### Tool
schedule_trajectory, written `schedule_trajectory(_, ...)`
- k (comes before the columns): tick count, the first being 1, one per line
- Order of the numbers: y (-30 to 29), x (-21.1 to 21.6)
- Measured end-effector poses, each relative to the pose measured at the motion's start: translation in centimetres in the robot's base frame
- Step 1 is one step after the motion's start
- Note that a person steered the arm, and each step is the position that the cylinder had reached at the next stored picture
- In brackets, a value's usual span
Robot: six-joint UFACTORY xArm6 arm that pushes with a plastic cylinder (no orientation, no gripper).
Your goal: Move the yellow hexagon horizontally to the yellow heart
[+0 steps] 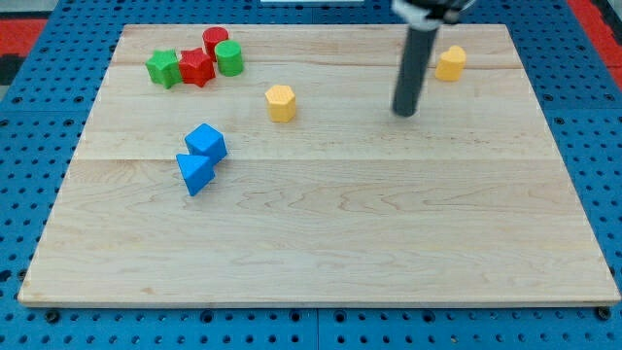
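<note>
The yellow hexagon [281, 102], likely a light, stiff block that slides readily on the wooden board [321, 243], sits far-centre, well left of my tip [404, 113], which holds nothing and touches no block; I'd push its left face rightward toward the yellow heart [450, 63] at far right.
</note>
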State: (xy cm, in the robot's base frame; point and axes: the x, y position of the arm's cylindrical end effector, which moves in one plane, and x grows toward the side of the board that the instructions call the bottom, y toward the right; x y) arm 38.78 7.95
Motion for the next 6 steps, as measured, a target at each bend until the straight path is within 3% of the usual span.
schedule_trajectory(1, -11.5, 1.5)
schedule_trajectory(2, -20.2, -1.4)
schedule_trajectory(4, -7.4, -3.3)
schedule_trajectory(6, 1.6, -7.8)
